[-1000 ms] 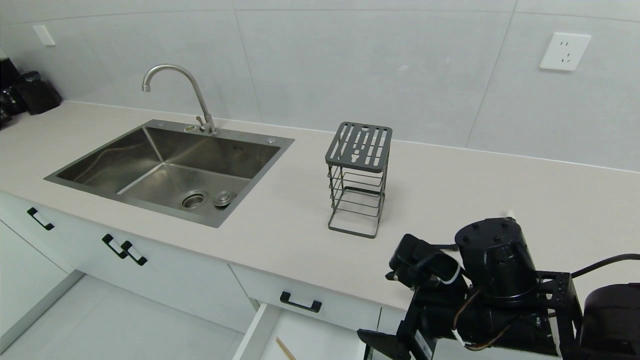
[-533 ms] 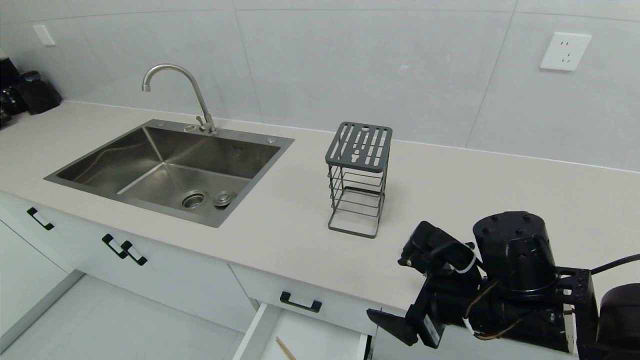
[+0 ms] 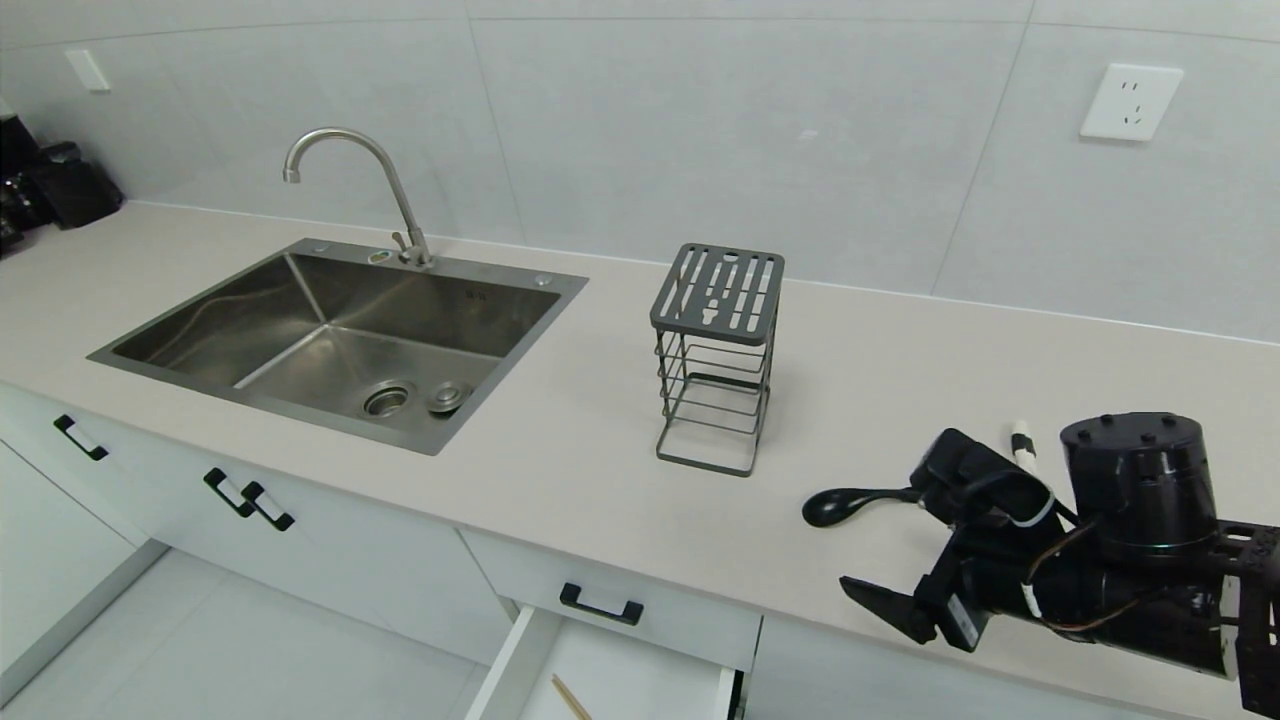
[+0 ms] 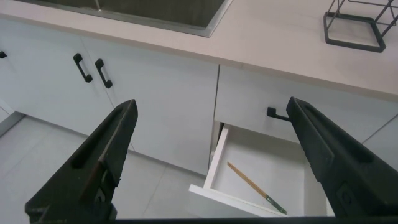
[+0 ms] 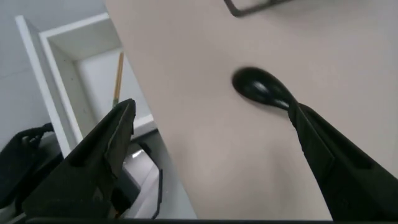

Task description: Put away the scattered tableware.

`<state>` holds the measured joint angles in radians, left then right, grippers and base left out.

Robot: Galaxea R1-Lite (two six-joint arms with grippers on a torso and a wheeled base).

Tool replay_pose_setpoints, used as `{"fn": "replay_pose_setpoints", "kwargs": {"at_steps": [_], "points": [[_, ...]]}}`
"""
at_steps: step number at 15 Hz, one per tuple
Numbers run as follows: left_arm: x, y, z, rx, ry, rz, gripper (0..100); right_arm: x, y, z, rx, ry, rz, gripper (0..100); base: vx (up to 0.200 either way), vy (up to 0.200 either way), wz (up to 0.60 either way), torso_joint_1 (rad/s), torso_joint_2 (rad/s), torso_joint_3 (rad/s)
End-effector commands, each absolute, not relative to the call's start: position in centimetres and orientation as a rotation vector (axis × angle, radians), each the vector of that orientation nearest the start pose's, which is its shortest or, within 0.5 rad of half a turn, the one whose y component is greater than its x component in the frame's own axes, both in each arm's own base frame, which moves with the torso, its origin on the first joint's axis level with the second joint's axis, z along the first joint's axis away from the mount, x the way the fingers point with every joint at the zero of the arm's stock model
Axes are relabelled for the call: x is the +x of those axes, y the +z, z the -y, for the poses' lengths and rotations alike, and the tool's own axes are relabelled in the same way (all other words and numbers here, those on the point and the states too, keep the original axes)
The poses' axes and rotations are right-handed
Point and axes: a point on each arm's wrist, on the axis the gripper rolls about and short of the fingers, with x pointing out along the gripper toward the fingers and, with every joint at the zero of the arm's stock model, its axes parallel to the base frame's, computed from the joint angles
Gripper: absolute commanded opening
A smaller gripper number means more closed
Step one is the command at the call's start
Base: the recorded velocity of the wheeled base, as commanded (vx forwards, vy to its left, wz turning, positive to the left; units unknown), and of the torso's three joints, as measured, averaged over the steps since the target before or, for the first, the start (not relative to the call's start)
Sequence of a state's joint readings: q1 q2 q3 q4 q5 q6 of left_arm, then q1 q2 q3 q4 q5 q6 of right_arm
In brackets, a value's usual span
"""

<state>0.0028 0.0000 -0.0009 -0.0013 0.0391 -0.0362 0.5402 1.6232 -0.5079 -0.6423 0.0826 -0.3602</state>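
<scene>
A black spoon (image 3: pixel 838 506) lies on the pale counter (image 3: pixel 560 450) near its front edge, right of the wire rack (image 3: pixel 716 360); it is also in the right wrist view as a black spoon (image 5: pixel 258 87). My right gripper (image 3: pixel 885 545) is open just right of the spoon, with one finger close over its handle and nothing held. A small white and black piece (image 3: pixel 1020 440) lies behind that arm. Below the counter, an open drawer (image 4: pixel 261 180) holds a chopstick (image 4: pixel 255 186). My left gripper (image 4: pixel 211 106) hangs open in front of the cabinets, above the drawer.
A steel sink (image 3: pixel 340 340) with a tap (image 3: pixel 350 180) is set into the counter at the left. Cabinet doors with black handles (image 3: pixel 248 497) run below. The drawer (image 3: pixel 600 680) juts out under the counter's front edge. A wall socket (image 3: pixel 1130 102) is at the back right.
My right arm has swung to the right along the counter's front edge, and the black spoon it was covering has come into sight.
</scene>
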Motion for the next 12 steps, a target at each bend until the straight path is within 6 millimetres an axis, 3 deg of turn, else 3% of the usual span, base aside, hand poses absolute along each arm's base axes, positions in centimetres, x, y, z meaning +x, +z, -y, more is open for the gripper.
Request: {"fn": "replay_pose_setpoints", "kwargs": {"at_steps": [1,6,12], "points": [[-2.3,7.6,-0.1,-0.037,0.043,0.002,100,21.8,12.8,-11.1,-0.455,0.624,-0.367,100,0.000,0.000,0.00,0.000,0.00,0.000],[-2.3,7.6,-0.1,-0.037,0.043,0.002,100,23.8,10.9,-9.1,-0.438,0.604,-0.448,100,0.000,0.000,0.00,0.000,0.00,0.000],[-2.3,7.6,-0.1,-0.037,0.043,0.004,100,27.5,9.7,-10.1,-0.422,0.639,-0.460,100,0.000,0.000,0.00,0.000,0.00,0.000]]}}
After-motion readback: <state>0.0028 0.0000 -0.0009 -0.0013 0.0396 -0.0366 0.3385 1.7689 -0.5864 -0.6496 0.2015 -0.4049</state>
